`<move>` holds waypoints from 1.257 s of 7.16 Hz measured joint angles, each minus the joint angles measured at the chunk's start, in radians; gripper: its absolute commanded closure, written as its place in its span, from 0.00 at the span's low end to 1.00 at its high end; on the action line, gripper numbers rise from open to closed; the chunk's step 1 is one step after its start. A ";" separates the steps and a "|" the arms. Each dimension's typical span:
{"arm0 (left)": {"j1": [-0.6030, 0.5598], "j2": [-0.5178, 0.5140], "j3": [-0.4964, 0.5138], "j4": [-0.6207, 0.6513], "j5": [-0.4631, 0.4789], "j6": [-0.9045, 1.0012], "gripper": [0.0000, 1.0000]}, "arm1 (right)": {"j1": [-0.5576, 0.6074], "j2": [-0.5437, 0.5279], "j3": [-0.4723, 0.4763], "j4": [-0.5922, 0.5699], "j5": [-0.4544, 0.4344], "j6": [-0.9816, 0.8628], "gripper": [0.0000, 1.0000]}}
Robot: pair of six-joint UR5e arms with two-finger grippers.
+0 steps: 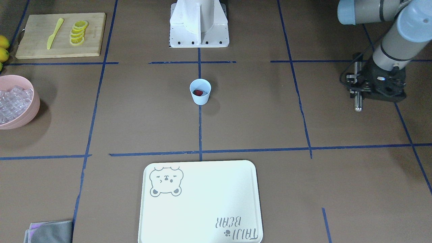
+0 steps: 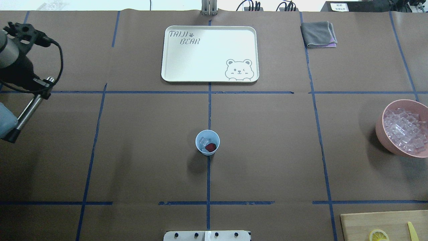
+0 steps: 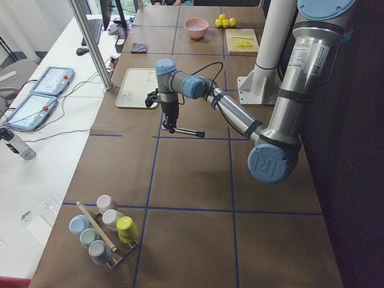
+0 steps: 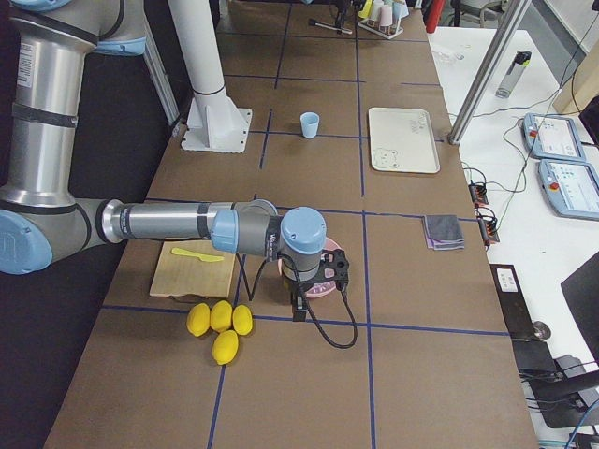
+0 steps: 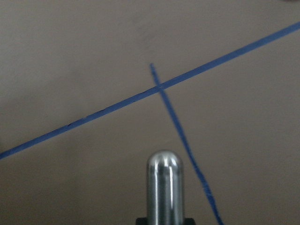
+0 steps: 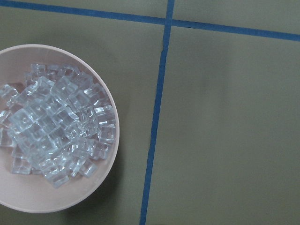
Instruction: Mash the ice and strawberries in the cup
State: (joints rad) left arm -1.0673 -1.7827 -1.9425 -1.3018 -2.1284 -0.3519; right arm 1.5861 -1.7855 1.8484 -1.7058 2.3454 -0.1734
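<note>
Cup [image 2: 207, 142]: stands upright by itself on the brown table [image 2: 267, 150], on the blue centre tape line in front of the robot's base, with nothing touching it.
Ice [image 2: 203, 142]: a few clear cubes lie at the bottom of the cup, so that part of the loading looks done.
Strawberry [image 2: 211, 147]: one red berry sits in the cup beside the cubes. It looks whole and I see no juice or pulp, but I judge the mashing is done.
Left gripper [image 1: 358, 90]: well apart from the cup, out over the robot's left side of the table. Its fingers are clamped on a metal rod [image 1: 357, 103].
Metal rod: held roughly level above the table, as the left side view shows. Its rounded tip points away from the robot, not down, and is nowhere near the cup.
Right gripper [image 4: 301, 304]: hangs over the pink bowl [image 2: 380, 129] far out on the robot's right. I cannot tell whether its fingers are spread or closed, since only the side view shows it.
Spare ice cubes [image 6: 56, 126]: a heap fills the pink bowl.
Tray [image 2: 214, 53]: lies beyond the cup on the far side of the table.
Left to do: carry the rod away from the cup and put it down.
</note>
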 measured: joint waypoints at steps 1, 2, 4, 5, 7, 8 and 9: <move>-0.022 0.044 0.036 -0.044 -0.007 0.000 0.93 | 0.000 0.000 0.000 0.000 0.000 0.000 0.01; -0.031 0.087 0.084 -0.133 -0.009 -0.002 0.93 | 0.000 0.000 0.001 0.000 0.001 0.000 0.01; -0.044 0.131 0.177 -0.268 -0.010 -0.006 0.93 | 0.000 0.001 0.001 0.000 0.002 0.000 0.01; -0.057 0.149 0.197 -0.293 -0.010 -0.008 0.93 | 0.000 0.001 0.001 0.000 0.003 0.001 0.01; -0.080 0.212 0.216 -0.381 -0.009 -0.039 0.93 | 0.000 0.001 0.003 0.001 0.003 0.001 0.01; -0.083 0.238 0.242 -0.461 -0.008 -0.084 0.93 | 0.000 0.001 0.005 0.000 0.003 0.002 0.01; -0.083 0.253 0.285 -0.550 -0.007 -0.130 0.92 | 0.000 0.000 0.007 0.000 0.004 0.002 0.01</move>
State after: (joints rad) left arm -1.1507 -1.5301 -1.6578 -1.8517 -2.1353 -0.4819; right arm 1.5862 -1.7854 1.8551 -1.7056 2.3489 -0.1718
